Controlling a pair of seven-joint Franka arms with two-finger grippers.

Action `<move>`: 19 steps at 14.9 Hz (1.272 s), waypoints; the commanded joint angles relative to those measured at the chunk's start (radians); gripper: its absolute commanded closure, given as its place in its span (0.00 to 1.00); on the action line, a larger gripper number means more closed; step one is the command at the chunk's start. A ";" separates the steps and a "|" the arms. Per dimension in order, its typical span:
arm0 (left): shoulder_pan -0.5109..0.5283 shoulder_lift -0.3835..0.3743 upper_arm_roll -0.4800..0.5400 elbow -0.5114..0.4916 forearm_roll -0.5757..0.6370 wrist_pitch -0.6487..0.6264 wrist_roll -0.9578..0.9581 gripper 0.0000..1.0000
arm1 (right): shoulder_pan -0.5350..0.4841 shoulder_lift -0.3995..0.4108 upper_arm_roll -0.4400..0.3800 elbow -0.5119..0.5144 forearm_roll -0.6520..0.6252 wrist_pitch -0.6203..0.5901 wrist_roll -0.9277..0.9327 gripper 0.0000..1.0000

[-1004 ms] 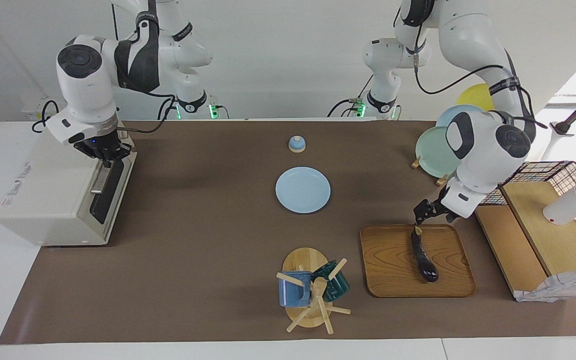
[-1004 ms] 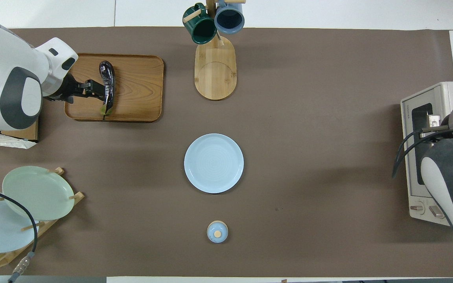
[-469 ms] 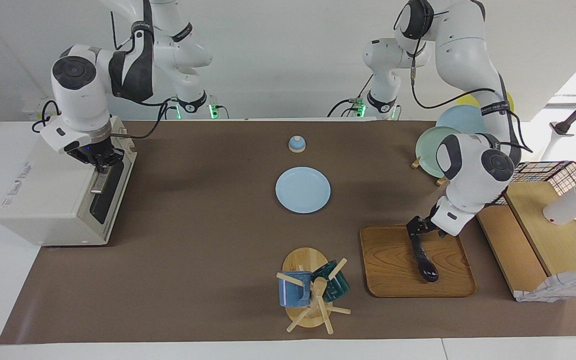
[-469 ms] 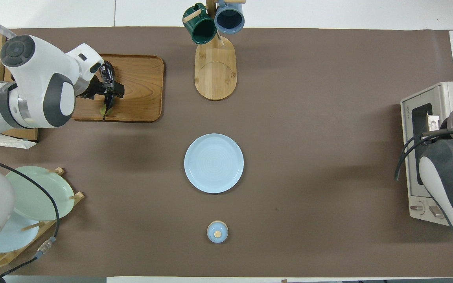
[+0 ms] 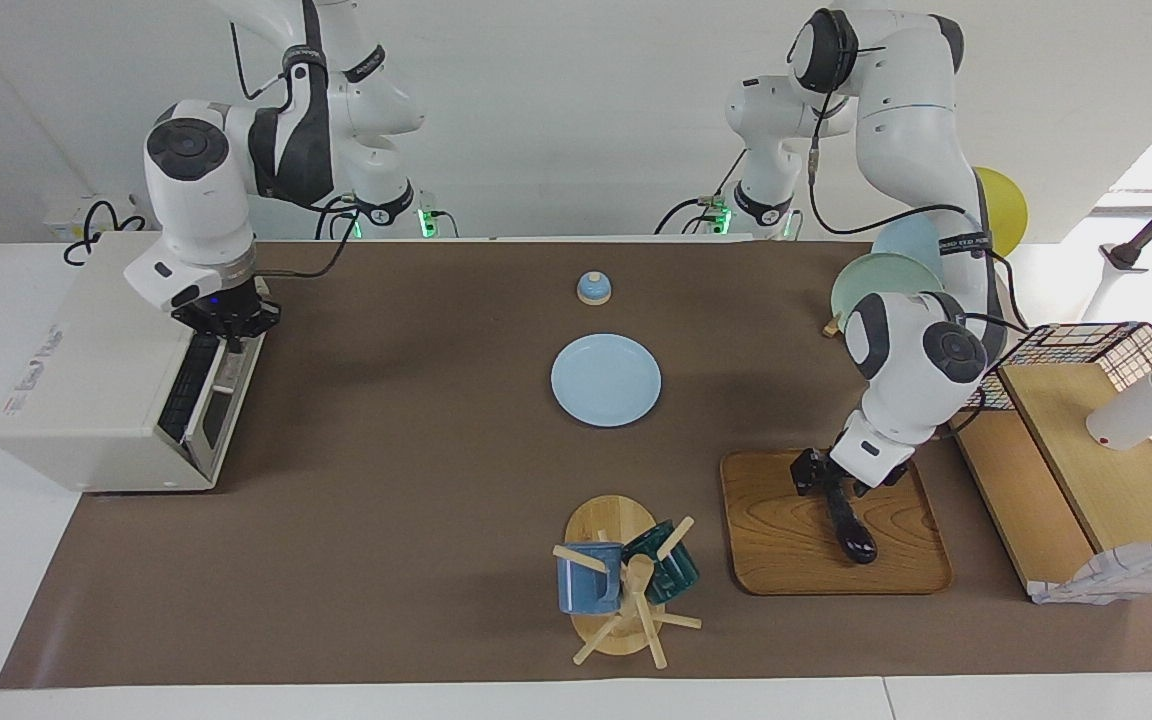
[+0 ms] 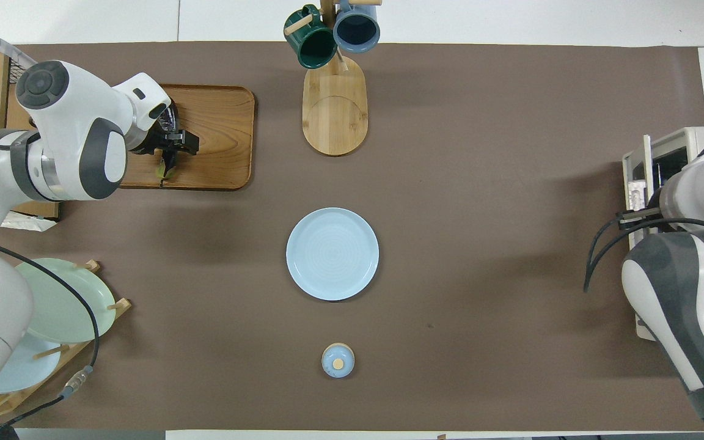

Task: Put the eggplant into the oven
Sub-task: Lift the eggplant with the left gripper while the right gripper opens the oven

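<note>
The left gripper (image 5: 829, 478) straddles the slim, glossy dark purple eggplant (image 5: 851, 525) on the wooden tray (image 5: 776, 530), at the blue plate's (image 5: 605, 379) four o'clock; its grip is unclear. The right gripper (image 5: 234, 335) has the boxy cream-white toaster oven's (image 5: 86, 390) door handle, seemingly clamped. Next probably: lift.

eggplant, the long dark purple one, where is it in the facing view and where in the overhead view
Facing view: the glossy dark purple eggplant lies on the brown wooden tray, lower right of the picture, under the left gripper.
Overhead view: the eggplant is at the upper left, mostly covered by the left gripper.
Shared landmark: the round light blue plate at the table's middle.
</note>
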 commanded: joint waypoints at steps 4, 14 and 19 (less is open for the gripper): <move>0.001 -0.014 0.007 -0.034 0.008 0.018 0.025 0.64 | 0.046 0.119 -0.014 -0.148 0.029 0.304 0.084 1.00; -0.016 -0.273 -0.001 0.031 -0.123 -0.397 -0.132 1.00 | 0.126 0.204 -0.014 -0.134 0.173 0.329 0.178 1.00; -0.236 -0.382 -0.002 -0.081 -0.152 -0.427 -0.382 1.00 | 0.200 0.214 -0.014 -0.024 0.174 0.202 0.261 1.00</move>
